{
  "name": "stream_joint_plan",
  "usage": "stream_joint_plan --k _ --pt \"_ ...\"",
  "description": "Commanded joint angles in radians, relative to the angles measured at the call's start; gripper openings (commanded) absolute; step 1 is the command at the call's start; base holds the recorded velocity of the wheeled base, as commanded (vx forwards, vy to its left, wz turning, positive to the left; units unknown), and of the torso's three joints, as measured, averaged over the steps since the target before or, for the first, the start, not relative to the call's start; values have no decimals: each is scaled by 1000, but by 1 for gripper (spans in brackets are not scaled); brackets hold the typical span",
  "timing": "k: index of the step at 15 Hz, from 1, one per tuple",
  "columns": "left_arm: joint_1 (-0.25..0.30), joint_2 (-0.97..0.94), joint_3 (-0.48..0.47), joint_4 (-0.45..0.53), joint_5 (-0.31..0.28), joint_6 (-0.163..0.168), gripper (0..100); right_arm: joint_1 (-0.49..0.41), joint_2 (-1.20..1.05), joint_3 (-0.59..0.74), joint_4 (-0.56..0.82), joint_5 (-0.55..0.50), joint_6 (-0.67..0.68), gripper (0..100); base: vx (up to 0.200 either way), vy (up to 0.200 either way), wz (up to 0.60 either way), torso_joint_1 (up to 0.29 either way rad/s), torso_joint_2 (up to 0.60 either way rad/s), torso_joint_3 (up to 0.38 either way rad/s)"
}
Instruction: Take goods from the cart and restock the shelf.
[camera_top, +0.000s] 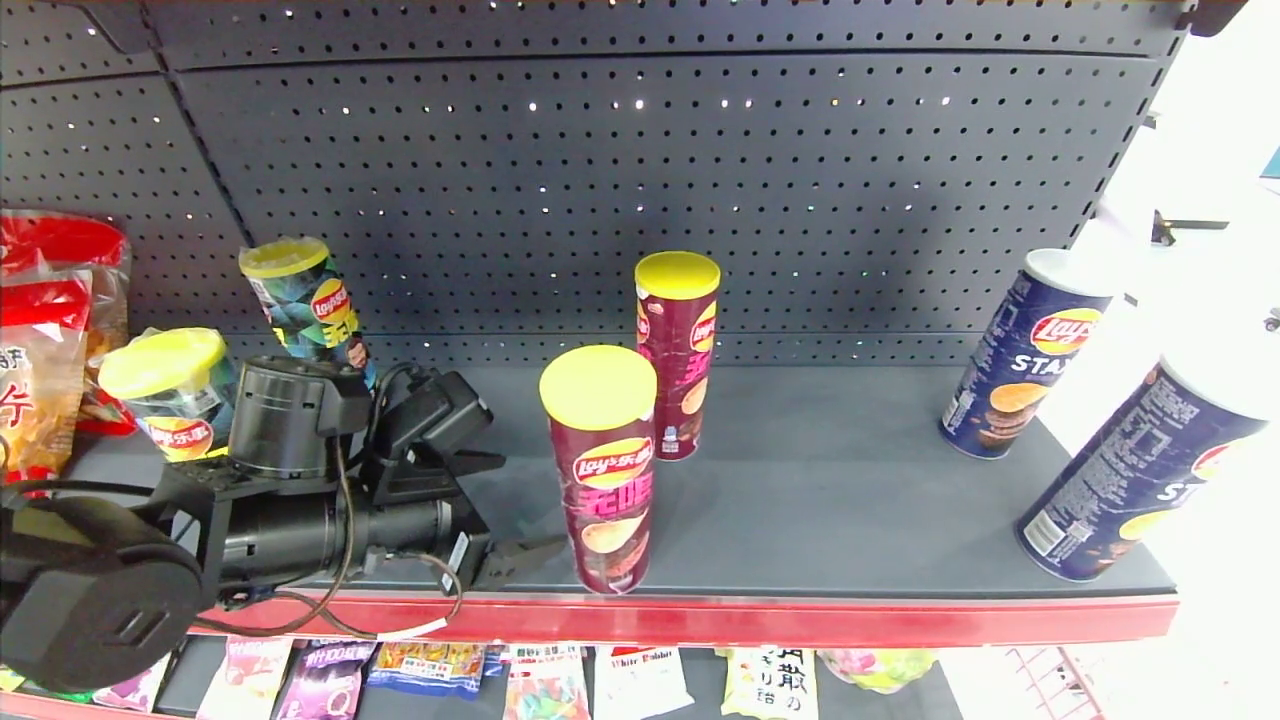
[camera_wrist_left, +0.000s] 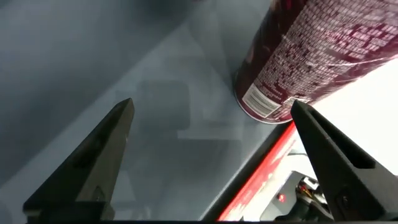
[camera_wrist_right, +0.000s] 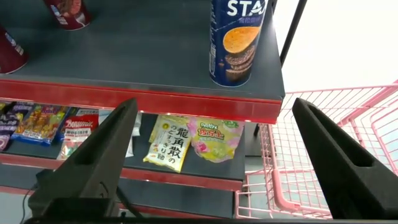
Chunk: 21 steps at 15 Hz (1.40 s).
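Shelf (camera_top: 800, 480): two maroon cans (camera_top: 678, 350) and two blue cans (camera_top: 1010, 360) standing.
Left hand (camera_wrist_left: 211, 109): spread wide, empty, just beside the front maroon can (camera_top: 605, 470).
Right hand (camera_wrist_right: 214, 102): spread wide, empty, near the pink cart (camera_wrist_right: 323, 168).
We judge restocking partway done; the cart's contents are hidden from us, so there is possibly more to fetch.

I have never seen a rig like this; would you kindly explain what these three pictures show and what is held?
It is a two-armed robot restocking a shop shelf. One picture looks down from its head; the other two come from its wrists. On the shelf stand two maroon cans, two blue cans and two teal cans. The left gripper is open beside the front maroon can, holding nothing. The right gripper, also open and empty, hangs before the shelf, near the pink cart.
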Motion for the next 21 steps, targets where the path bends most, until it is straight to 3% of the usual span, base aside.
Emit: stream_joint_plan --k 1,8,21 --pt "-1 20 -15 -1 0 1 100 1 5 0 0 1 0 100 0 0 0 0 0 0" --pt "9 33 -24 1 29 4 100 1 7 9 0 1 0 100 0 0 0 0 0 0" --pt "-28 116 -71 -59 18 -2 100 2 7 26 0 1 1 100 0 0 0 0 0 0"
